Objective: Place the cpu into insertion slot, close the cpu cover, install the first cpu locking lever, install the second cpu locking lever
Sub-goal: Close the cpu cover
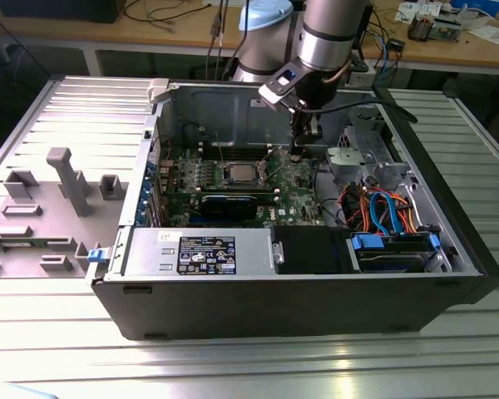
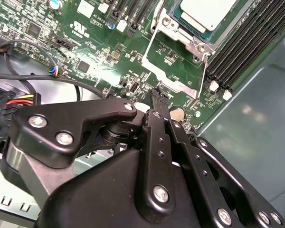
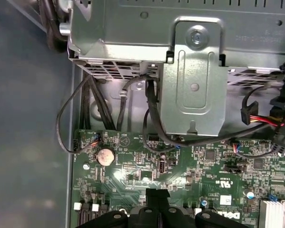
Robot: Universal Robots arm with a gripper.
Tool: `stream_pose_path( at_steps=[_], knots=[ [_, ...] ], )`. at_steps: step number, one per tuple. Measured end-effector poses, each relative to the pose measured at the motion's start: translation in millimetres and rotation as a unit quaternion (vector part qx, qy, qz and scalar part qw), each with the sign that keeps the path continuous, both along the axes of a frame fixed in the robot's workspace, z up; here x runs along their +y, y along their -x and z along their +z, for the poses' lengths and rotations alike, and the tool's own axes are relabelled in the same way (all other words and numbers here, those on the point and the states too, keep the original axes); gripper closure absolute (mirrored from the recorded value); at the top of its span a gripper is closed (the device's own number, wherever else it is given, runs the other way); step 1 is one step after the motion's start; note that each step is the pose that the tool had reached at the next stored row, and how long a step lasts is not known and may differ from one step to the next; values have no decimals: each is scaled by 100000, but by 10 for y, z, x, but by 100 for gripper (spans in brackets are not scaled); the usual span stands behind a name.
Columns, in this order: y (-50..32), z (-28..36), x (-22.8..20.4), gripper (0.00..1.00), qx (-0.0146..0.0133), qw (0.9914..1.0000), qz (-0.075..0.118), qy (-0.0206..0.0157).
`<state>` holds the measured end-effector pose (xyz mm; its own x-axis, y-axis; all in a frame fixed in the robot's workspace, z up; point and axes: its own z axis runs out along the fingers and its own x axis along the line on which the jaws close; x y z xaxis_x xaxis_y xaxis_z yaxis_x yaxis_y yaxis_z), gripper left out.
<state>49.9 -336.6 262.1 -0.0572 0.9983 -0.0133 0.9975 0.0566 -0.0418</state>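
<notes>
1. The cpu [image 2: 206,12] sits in the insertion slot [image 2: 173,26], metal top up. Step one looks done.
2. The cpu cover [image 2: 173,80] is open, lying off the slot toward the tool [image 2: 156,95]. I judge closing it is the step in hand.
3. Tool jaws are pinched together and hold nothing. The tip is just beside the cover's free edge; I can't tell if they touch.
4. Closing calls for catching that edge and swinging the frame back over the cpu.

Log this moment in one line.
silvery square cpu: seated in shiny-rimmed insertion slot | thin silvery frame cpu cover: open | black gripper: shut, empty, beside cover
</notes>
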Motion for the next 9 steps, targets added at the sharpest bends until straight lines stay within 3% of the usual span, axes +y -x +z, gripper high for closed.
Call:
stream_pose_path(
  at_steps=[5, 7, 8, 9],
  knots=[
    [-16, -96, 50, 89, 62, 100000, -79, -5],
    [-15, -119, 51, 89, 68, 100000, -81, -14],
    [-15, -136, 51, 89, 68, 100000, -111, -104],
    [-14, -147, 51, 89, 66, 99999, -156, -473]
  ],
)
